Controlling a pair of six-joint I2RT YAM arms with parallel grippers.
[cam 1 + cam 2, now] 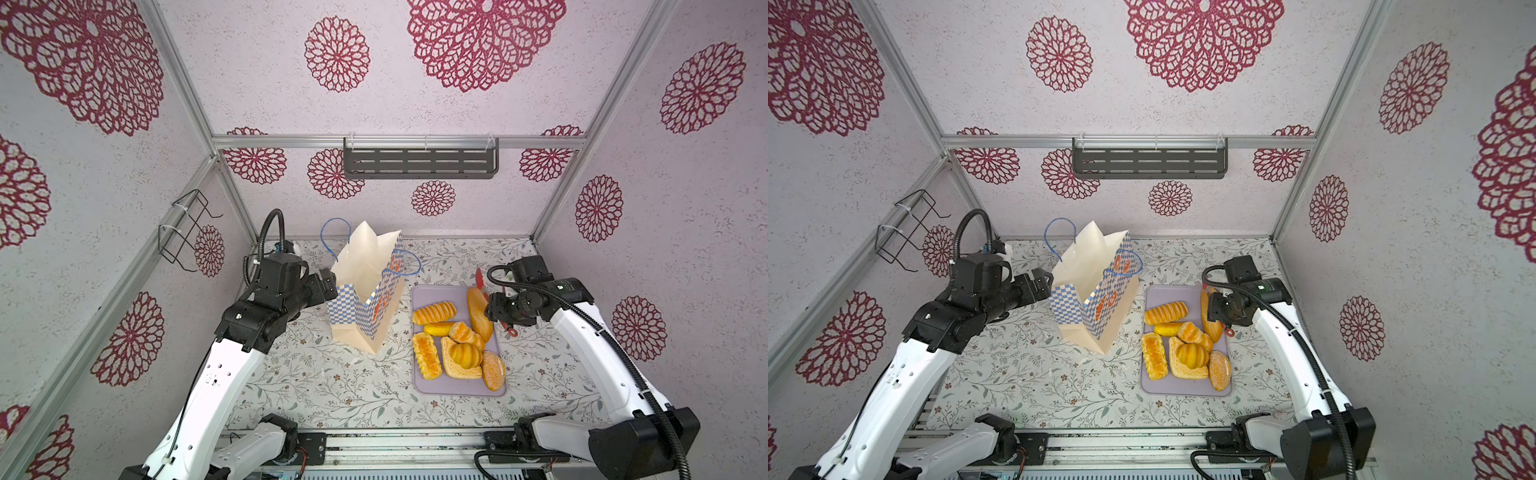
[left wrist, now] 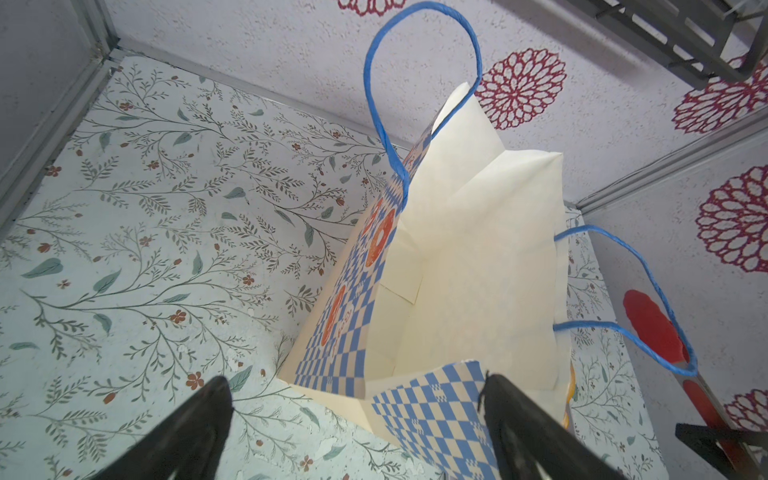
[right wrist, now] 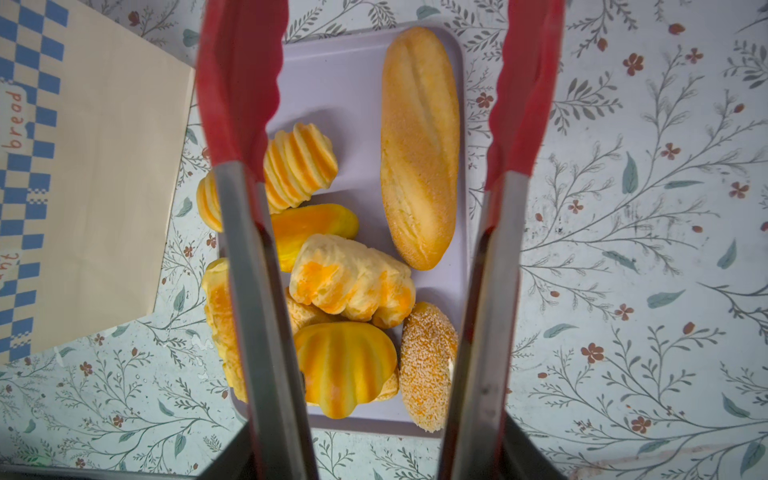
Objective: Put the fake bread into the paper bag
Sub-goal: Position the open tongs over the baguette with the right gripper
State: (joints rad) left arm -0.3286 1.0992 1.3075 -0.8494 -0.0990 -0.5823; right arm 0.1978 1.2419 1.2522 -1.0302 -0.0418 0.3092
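Tongs held open over the tray, with the bag standing ready.
The right gripper [image 1: 497,308] clamps red tongs [image 3: 241,83], whose tips are spread above the bread [image 3: 349,278]. All of it is piled on the lilac tray [image 3: 332,75], the long loaf [image 3: 419,145] lying apart. The paper bag [image 1: 365,286] stands upright just beside the tray and looks empty. The left gripper [image 2: 355,380] is wide open beside the bag's left side, not pinching it. Likely risks: a glossy roll squirting from the tongs, neighbours nudged off the pile, or the unheld bag tipping if its rim or cord is bumped.
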